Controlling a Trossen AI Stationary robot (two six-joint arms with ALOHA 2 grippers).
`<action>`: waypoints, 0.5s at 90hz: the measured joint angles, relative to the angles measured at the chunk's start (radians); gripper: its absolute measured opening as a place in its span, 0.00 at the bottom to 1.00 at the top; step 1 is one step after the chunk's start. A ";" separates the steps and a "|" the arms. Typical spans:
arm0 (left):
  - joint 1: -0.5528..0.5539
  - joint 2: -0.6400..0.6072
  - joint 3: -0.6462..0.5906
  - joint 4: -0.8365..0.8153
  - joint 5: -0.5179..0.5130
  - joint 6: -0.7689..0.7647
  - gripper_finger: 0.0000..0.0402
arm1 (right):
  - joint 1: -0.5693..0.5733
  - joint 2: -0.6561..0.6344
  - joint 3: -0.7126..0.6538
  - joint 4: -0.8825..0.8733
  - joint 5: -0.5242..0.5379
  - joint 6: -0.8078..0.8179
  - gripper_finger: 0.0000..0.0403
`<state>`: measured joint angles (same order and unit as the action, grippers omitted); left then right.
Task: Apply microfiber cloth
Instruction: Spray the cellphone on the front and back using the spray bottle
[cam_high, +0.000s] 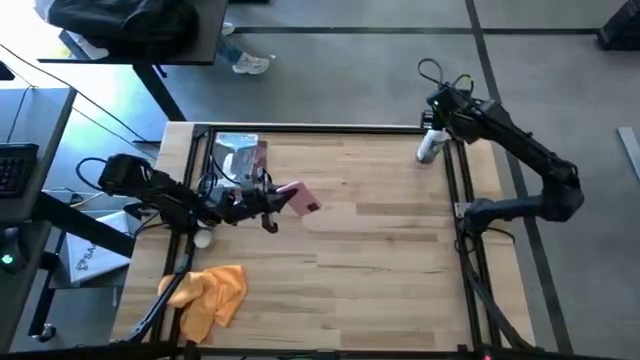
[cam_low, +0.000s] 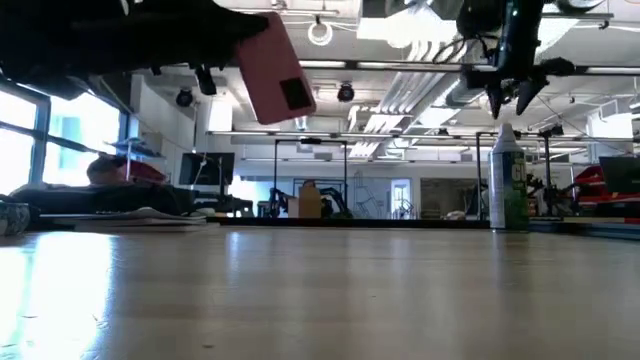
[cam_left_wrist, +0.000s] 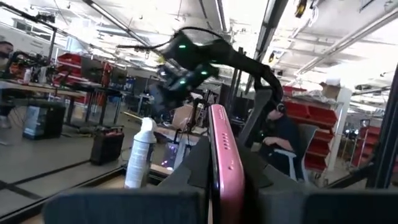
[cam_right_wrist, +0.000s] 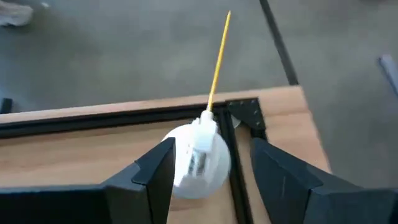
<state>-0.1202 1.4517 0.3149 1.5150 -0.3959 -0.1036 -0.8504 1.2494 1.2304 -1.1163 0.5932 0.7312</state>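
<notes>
The orange-yellow microfiber cloth (cam_high: 213, 292) lies crumpled on the table's near left corner, touched by no gripper. My left gripper (cam_high: 273, 203) is shut on a pink phone (cam_high: 298, 198), held high above the table (cam_low: 275, 70) left of the middle. A white spray can (cam_high: 430, 147) with a yellow straw (cam_right_wrist: 217, 62) stands upright at the far right corner. My right gripper (cam_low: 510, 97) hangs open just above the can, its fingers on either side of the nozzle (cam_right_wrist: 200, 155) without touching it. My left gripper pinches the pink phone by one end, a finger (cam_left_wrist: 186, 171) on each flat face (cam_left_wrist: 219, 180). The fingers come level from the table's left and lie along the phone. The phone juts out toward the table's right, edge up, lifted clear of the table.
A silvery packet (cam_high: 238, 158) lies at the far left, behind my left gripper. A small white ball (cam_high: 203, 239) sits near the left arm. Black frame rails (cam_high: 465, 190) run along the table's edges. The table's middle and near right show bare wood (cam_high: 380, 270).
</notes>
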 joint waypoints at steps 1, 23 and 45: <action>-0.001 0.000 0.000 0.002 -0.002 0.000 0.03 | 0.000 0.004 0.002 -0.004 0.002 0.007 0.41; -0.006 0.000 0.000 0.001 -0.007 0.001 0.03 | 0.005 0.041 0.028 -0.029 -0.019 0.082 0.34; -0.006 0.000 0.000 0.002 -0.008 0.002 0.03 | -0.024 0.086 0.029 -0.028 -0.044 0.148 0.31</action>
<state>-0.1261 1.4517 0.3149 1.5169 -0.4038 -0.1020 -0.8745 1.3358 1.2598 -1.1442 0.5497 0.8794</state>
